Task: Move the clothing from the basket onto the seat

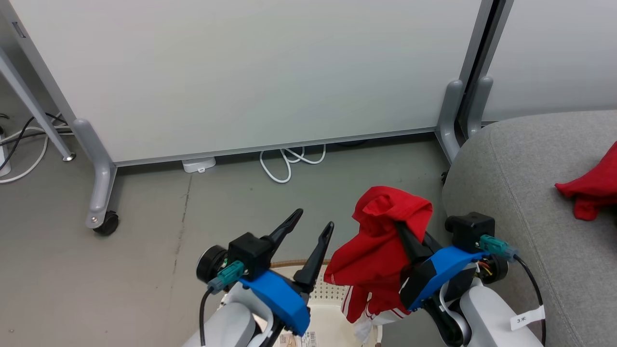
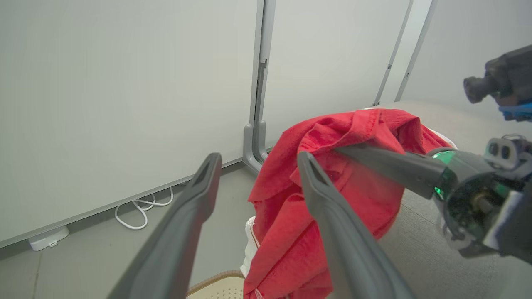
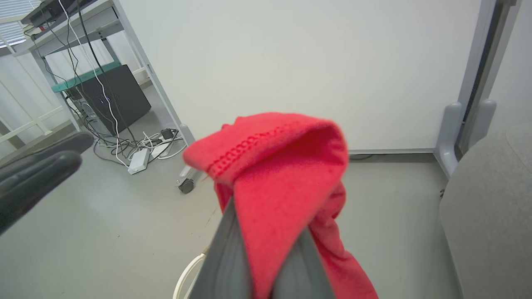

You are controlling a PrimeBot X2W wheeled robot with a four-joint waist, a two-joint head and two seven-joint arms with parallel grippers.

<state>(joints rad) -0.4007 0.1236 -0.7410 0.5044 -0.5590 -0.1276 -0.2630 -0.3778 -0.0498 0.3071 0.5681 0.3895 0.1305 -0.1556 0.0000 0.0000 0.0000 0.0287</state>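
Grey floor (image 1: pixel 144 241); right gripper (image 1: pixel 400 229) clamps red clothing (image 1: pixel 376 255) (left gripper (image 1: pixel 314 218) spread wide) beside seat (image 1: pixel 530 193)

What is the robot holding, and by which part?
Right claw pinches a red garment by a fold near its top; left claw is open, holding nothing.

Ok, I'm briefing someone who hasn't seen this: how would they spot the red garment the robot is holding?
Find the big grey seat on the right, then look just left of it, above the white basket. The red garment hangs there, pinched in the right gripper. Unlike the other red piece lying on the seat, it dangles in mid-air.
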